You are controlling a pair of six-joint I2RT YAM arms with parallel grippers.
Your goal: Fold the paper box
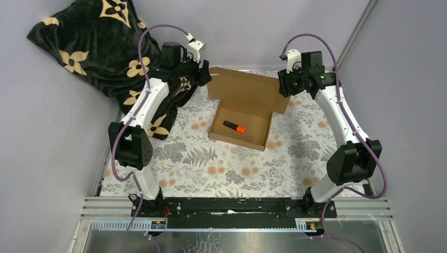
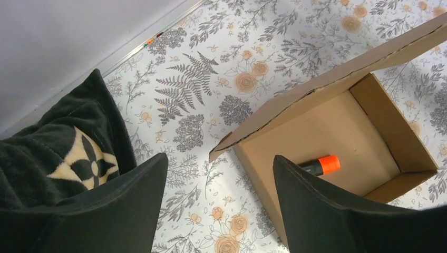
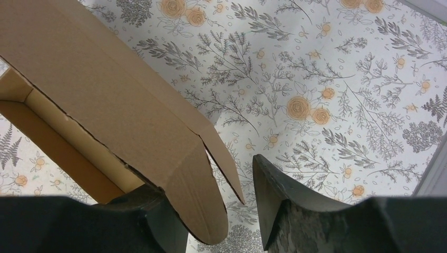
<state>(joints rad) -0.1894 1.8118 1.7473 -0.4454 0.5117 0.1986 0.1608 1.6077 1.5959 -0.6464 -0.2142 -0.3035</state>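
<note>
The paper box is plain brown cardboard and sits mid-table with its lid standing open at the back. An orange-and-black marker lies inside it. My left gripper hovers at the lid's left back corner. In the left wrist view it is open with the lid's corner between its fingertips, with the box and marker just to its right. My right gripper is at the lid's right end. In its wrist view the jaws straddle the lid's side flap, with a gap to the right finger.
A black blanket with beige flowers is heaped at the back left, close beside my left gripper. A floral cloth covers the table. Grey walls close in the back and sides. The arms' mounting rail runs along the near edge.
</note>
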